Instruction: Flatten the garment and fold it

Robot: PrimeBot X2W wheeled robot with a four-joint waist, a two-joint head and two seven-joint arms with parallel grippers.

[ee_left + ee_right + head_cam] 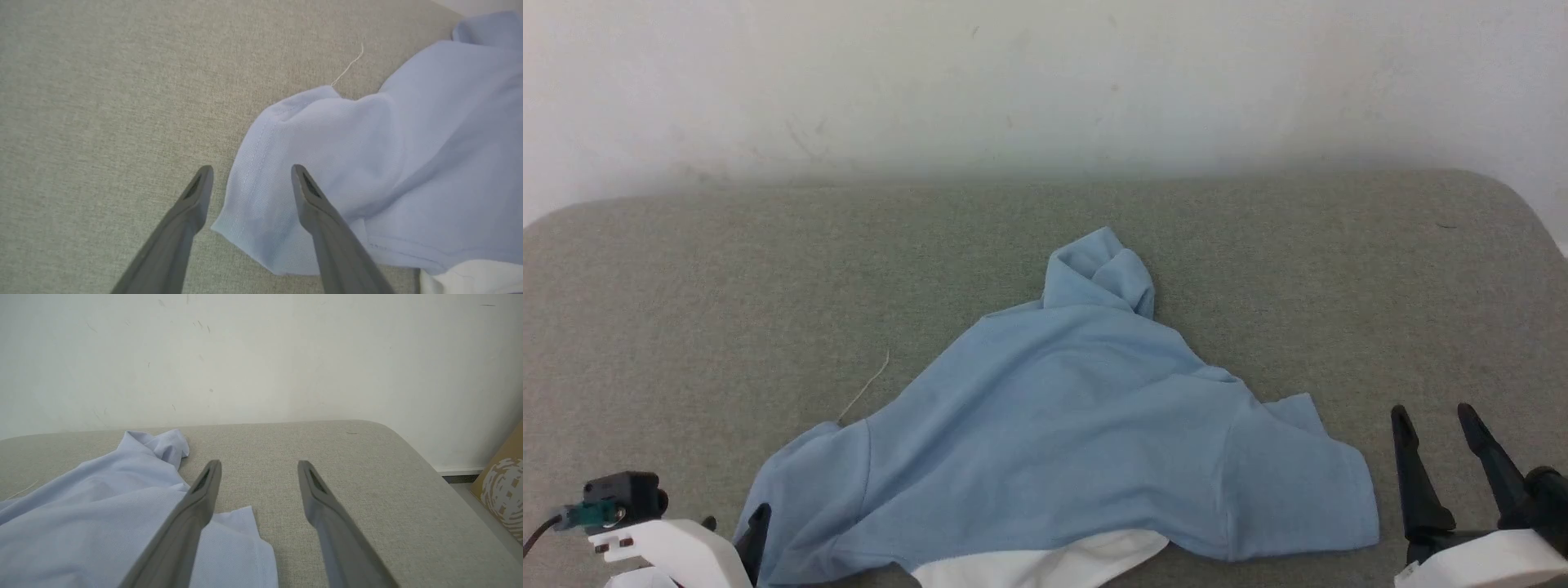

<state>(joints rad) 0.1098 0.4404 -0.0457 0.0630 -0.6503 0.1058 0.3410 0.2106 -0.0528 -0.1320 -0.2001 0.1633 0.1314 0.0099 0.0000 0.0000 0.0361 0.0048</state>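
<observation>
The garment [1062, 425] is a light blue shirt lying crumpled in a rough triangle on the grey fabric table [686, 310], its bunched tip pointing at the wall. Its white collar [1045, 565] peeks out at the near edge. My left gripper [734, 523] stands open at the left sleeve [286, 163], whose hem lies between the two fingers, and it holds nothing. My right gripper [1433, 416] is open just right of the right sleeve [241, 539], empty, with its fingers [204, 490] above the table. The chest side is hidden.
A loose pale thread [866, 396] trails from the left sleeve across the table. A white wall [1045, 82] rises behind the table's far edge. The table's rounded right corner [392, 433] drops off toward a cardboard box [502, 482] on the floor.
</observation>
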